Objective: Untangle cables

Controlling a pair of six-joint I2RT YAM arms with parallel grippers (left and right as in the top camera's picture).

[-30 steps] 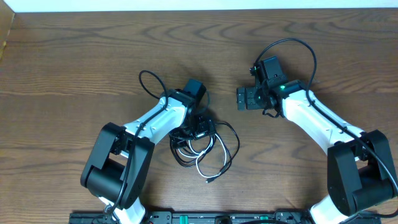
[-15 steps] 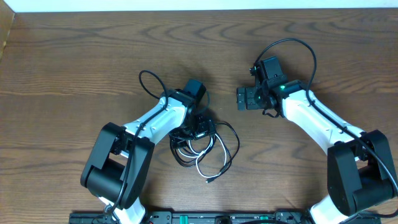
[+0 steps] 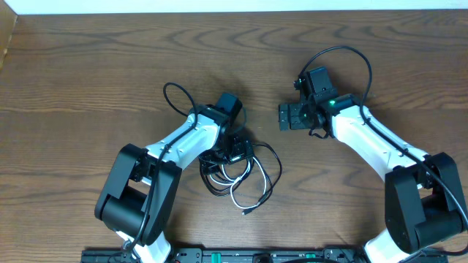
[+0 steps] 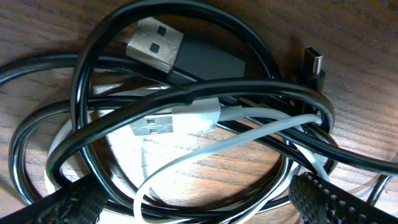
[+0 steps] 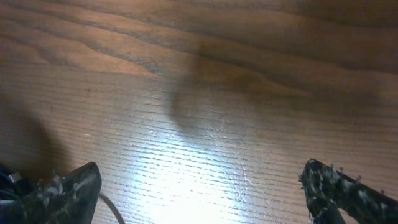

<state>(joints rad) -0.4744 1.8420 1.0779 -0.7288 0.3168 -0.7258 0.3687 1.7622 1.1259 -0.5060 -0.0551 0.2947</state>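
The cables [image 3: 243, 174] lie in one tangled heap on the wooden table [image 3: 88, 73], just left of centre. White and black loops cross each other there. My left gripper [image 3: 234, 152] is low over the heap. In the left wrist view it [image 4: 200, 211] is open, one finger [image 4: 68, 208] on each side of the loops. A black cable [image 4: 79, 68] wraps over a white cable [image 4: 249, 134]. A black flat plug [image 4: 155, 46], a white flat plug [image 4: 155, 123] and a small black plug [image 4: 315, 62] show. My right gripper [image 3: 287, 115] is open over bare wood [image 5: 202, 199].
Thicker black wires arch from each arm: one by the left arm [image 3: 175, 95], one above the right arm [image 3: 344, 55]. A thin dark cord [image 5: 112, 208] shows beside the right gripper's left finger [image 5: 62, 193]. A loose plug end [image 3: 247, 212] points toward the front edge.
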